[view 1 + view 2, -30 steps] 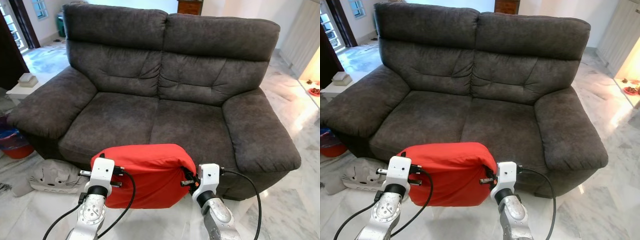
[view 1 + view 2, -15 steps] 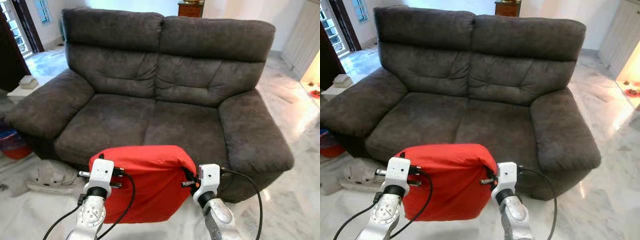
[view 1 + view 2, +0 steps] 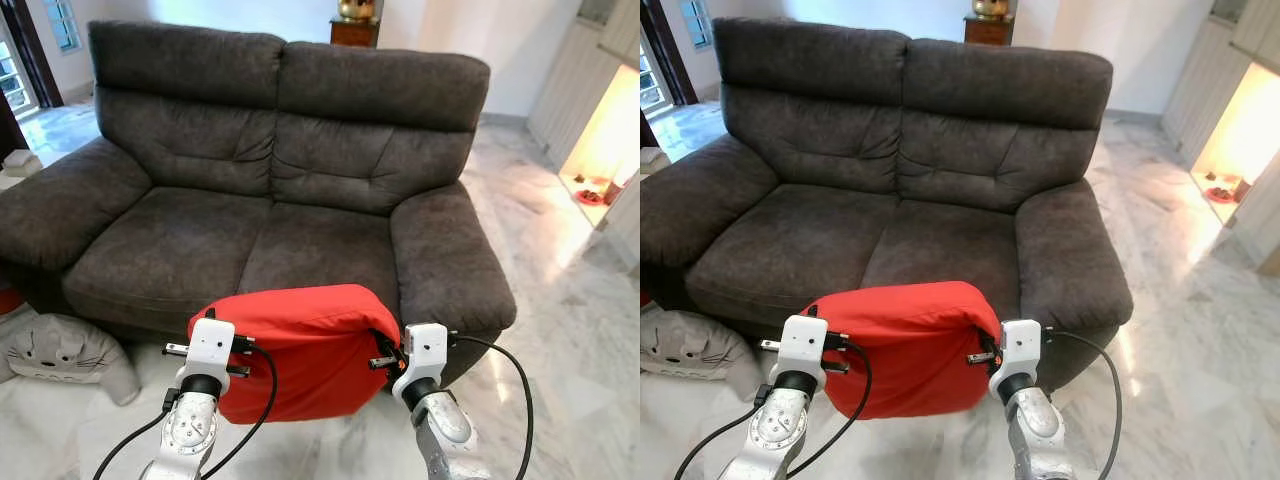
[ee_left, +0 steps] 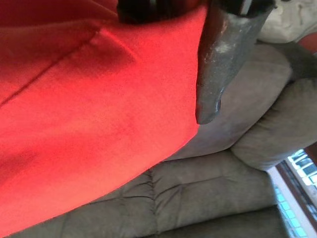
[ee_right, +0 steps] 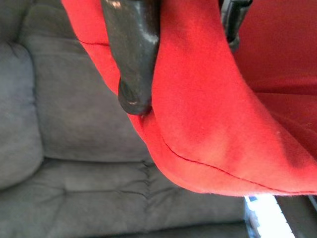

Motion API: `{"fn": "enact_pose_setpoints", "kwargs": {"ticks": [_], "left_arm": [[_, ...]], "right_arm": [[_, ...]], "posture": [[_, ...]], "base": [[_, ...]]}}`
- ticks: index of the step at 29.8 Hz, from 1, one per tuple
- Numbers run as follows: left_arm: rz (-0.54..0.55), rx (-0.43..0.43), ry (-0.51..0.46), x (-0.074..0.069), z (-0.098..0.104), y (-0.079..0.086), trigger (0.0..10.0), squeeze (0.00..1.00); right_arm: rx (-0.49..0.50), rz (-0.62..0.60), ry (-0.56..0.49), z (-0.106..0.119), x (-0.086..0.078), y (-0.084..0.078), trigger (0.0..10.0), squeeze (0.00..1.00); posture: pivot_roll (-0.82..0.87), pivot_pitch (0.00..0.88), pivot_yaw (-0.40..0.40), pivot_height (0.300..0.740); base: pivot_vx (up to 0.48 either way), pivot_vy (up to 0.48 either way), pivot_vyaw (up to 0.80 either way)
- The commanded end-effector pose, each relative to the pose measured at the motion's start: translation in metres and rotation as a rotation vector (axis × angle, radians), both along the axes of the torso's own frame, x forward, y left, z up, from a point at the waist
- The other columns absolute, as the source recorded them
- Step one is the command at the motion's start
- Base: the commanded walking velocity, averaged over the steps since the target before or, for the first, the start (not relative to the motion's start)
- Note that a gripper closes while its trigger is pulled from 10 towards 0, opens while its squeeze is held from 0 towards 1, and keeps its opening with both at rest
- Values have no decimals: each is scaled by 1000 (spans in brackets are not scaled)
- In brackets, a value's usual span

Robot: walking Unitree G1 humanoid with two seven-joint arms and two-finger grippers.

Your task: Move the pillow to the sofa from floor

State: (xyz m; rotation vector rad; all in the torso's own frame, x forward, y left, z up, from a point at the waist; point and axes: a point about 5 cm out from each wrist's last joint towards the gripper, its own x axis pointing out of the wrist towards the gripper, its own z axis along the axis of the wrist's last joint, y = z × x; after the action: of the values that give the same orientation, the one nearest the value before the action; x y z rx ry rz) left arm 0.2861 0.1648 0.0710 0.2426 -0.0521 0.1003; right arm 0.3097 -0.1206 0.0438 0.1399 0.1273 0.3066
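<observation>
The red pillow [image 3: 300,345] is pinched at each side edge by the closed left gripper [image 3: 238,352] and right gripper [image 3: 380,357], before the sofa [image 3: 250,230]; slippage from either thin fabric pinch could drop it short.

Both arms up front, each clamped on a side of the red pillow [image 3: 295,350]

Left gripper [image 3: 236,345] pinches the pillow's left edge and right gripper [image 3: 381,350] the right edge, silver forearms angling up and inward from below, white wrist blocks about level. In the wrist views a black finger [image 4: 223,54] of each presses flat on the fabric [image 5: 133,49].
</observation>
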Motion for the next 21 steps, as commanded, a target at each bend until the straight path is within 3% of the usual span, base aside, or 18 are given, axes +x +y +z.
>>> {"fn": "enact_pose_setpoints", "kwargs": {"ticks": [1, 6, 21], "left_arm": [[81, -40, -131, 4, 25, 21, 10000, 0], [85, -41, -134, 5, 27, 22, 10000, 0], [65, -57, -123, 7, 26, 19, 10000, 0]], "right_arm": [[23, -70, -42, 9, 6, -12, 10000, 0], [23, -64, -44, 10, 7, -11, 10000, 0], [4, -59, -23, 8, 6, -9, 10000, 0]], "posture": [[163, 0, -44, 740], [163, 0, -45, 740], [167, 0, -47, 740]], "base": [[0, 0, 0], [0, 0, 0], [280, 0, 0]]}}
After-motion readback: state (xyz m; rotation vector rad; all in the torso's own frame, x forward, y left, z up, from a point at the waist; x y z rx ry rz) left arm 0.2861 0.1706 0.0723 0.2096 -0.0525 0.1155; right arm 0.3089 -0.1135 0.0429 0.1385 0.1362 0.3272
